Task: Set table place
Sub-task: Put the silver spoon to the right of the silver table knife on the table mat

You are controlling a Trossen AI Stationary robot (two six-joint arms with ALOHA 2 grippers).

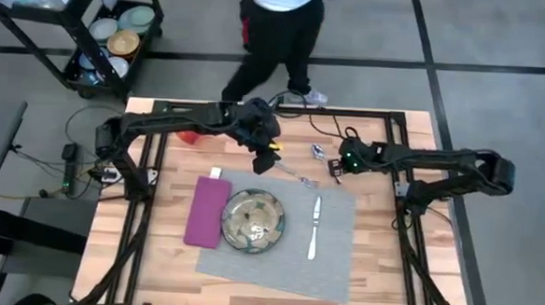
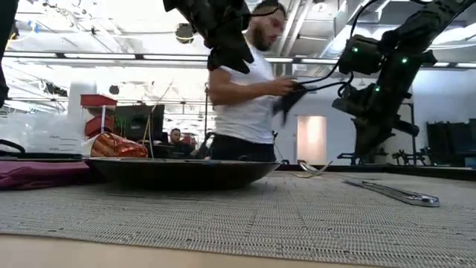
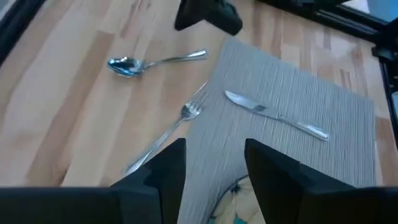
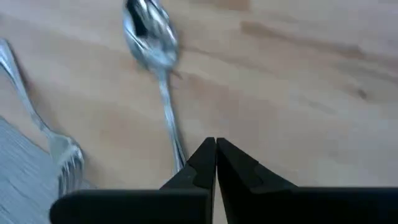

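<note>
On the wooden table point(image 1: 165, 250) lies a grey placemat point(image 1: 327, 263) with a magenta napkin point(image 1: 207, 210), a patterned plate point(image 1: 253, 220) and a knife point(image 1: 314, 228) on it. The fork point(image 3: 168, 134) lies half across the mat's far edge, and the spoon point(image 4: 152, 43) rests on bare wood beyond it. An orange cup point(image 1: 189, 137) stands at the far left. My left gripper point(image 3: 214, 168) hovers open above the mat's far edge, near the fork. My right gripper point(image 4: 216, 155) is shut, low over the wood by the spoon's handle. My right gripper's shut fingertips point(image 4: 202, 163) stand right beside the free end of the spoon's handle point(image 4: 177, 152), coming down at a slant along it. Nothing sits between the fingers. I cannot tell whether they touch the handle. The spoon lies flat on the wood.
A person point(image 1: 278, 41) stands at the table's far edge, behind both arms. Cables point(image 1: 321, 118) trail over the far rail. A cart with bowls point(image 1: 115, 41) stands off the table at the far left. Bare wood shows right of the mat point(image 1: 388, 261).
</note>
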